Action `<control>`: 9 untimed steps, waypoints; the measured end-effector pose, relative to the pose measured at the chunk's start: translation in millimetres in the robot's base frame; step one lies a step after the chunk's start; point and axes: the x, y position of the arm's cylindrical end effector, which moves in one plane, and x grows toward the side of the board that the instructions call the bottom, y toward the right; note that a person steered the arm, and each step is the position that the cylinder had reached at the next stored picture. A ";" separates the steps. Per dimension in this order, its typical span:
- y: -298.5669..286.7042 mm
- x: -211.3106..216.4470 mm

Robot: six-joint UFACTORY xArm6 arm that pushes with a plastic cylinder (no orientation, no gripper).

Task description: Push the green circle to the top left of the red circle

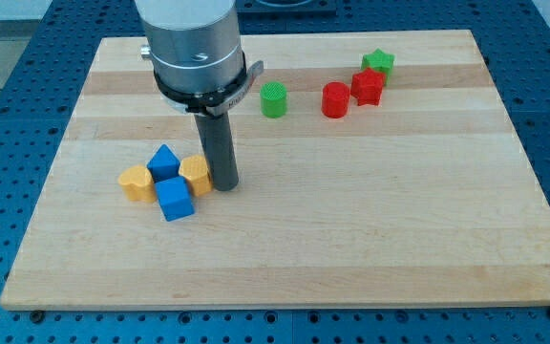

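The green circle [273, 99] stands near the top middle of the wooden board [351, 239]. The red circle [335, 99] stands to its right with a gap between them, at about the same height in the view. My tip [223, 182] rests on the board well below and to the left of the green circle, touching or almost touching the right side of a yellow block [197, 175].
A red star [368, 87] sits against the red circle's right side, and a green star [378, 63] lies just above it. At the left middle, two blue blocks [164, 161] [175, 199] and a yellow heart [136, 182] cluster with the yellow block.
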 end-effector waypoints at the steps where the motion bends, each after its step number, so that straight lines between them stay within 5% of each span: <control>1: -14.0 -13.7; 3: 1.2 -7.0; 6: -18.4 76.9; 9: -35.6 46.5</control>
